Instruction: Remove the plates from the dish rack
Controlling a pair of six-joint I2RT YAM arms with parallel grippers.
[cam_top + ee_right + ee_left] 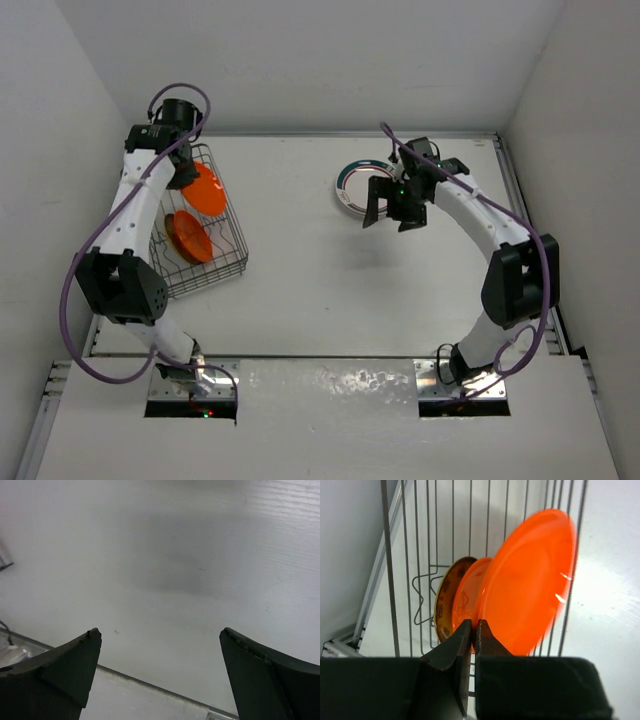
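- A plain orange round plate (530, 585) stands nearly on edge at the right of the left wrist view. The left end effector (474, 627) has its fingers pressed together on the plate's lower rim.
- From above, that plate sits at the upper right part of the grey metal wire dish rack (241, 245), in the left of the frame. I cannot tell whether it is clear of the wires.
- Just behind it in the rack stand a second orange plate (467, 600) and a yellow-rimmed plate with a brown patterned centre (446, 602), upright and close together.
- A white round plate with a teal rim ring (350, 185) lies flat on the white bench (300, 300) at upper centre of the overhead view, well apart from the rack.
- The right end effector (390, 205) hangs partly over that white plate, fingers spread wide and holding nothing. Its own wrist view shows only bare bench between them.
- By my reckoning the step in hand is drawing the pinched orange plate out of the rack, with two more inside.
- The next move calls for lifting it up past the wire side without snagging its neighbours. It then needs carrying rightward and laying flat near the white plate.
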